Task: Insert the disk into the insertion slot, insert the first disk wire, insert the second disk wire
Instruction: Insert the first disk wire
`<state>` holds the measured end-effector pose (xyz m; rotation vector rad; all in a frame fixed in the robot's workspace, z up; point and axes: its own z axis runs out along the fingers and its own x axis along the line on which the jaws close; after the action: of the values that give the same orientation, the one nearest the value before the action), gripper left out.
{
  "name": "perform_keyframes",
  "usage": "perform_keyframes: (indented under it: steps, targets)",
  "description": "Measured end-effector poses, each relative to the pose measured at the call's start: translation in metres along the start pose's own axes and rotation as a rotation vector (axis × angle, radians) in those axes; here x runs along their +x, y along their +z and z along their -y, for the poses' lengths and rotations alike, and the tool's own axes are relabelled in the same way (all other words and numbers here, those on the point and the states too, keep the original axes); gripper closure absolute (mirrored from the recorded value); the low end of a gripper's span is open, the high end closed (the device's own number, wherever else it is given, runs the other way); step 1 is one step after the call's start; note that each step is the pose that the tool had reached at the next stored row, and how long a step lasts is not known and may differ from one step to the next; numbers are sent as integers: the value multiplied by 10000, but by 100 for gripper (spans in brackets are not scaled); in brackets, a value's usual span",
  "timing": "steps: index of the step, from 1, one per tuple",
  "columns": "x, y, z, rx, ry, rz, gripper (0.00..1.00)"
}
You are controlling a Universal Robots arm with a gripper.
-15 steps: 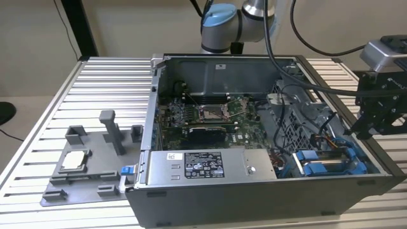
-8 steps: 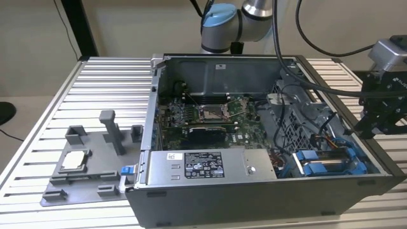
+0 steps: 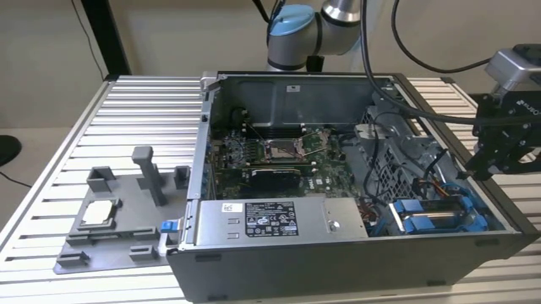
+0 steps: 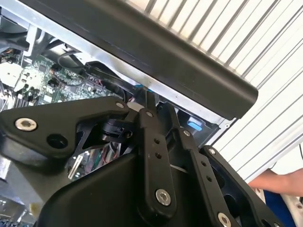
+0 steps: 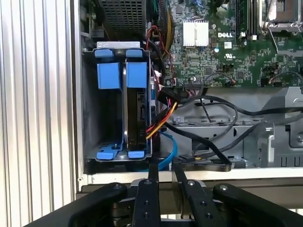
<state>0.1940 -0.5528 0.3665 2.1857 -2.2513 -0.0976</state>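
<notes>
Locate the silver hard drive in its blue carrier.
The hard drive sits in the grey drive bay, at the computer case's near corner on the exterior view's right.

disk [image 5: 137, 75]: blue plastic carrier (glossy) | insertion slot [image 5: 91, 118]: grey metal | gripper [image 5: 165, 168]: matt black

disk [image 5: 137, 118] w/ blue carrier, on edge, seated in grey insertion slot [image 5: 90, 118]
</notes>
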Motion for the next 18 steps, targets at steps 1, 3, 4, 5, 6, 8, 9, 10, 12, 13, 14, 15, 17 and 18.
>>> perform_keyframes:
  steps: [1,3,4,5,6,8,9,10,12,13,14,15,17,18]
  targets:
    - [-2,5,2,0,6,5,100]
    - [-6,14,9,1,12,4,100]
    - [-8,17,9,1,14,7,100]
    - [-13,19,9,1,16,10,100]
    - [-18,19,9,1,15,14,100]
    - [-25,20,9,1,14,19,100]
    - [-25,20,9,1,15,19,100]
    - [-26,20,9,1,15,19,100]
    - [-26,21,9,1,14,20,100]
    - [-26,20,9,1,14,19,0]
    - [-27,20,9,1,14,19,0]
    - [-30,24,9,1,14,22,0]
    - [-34,37,10,1,14,22,0]
    - [-36,46,10,1,14,22,0]
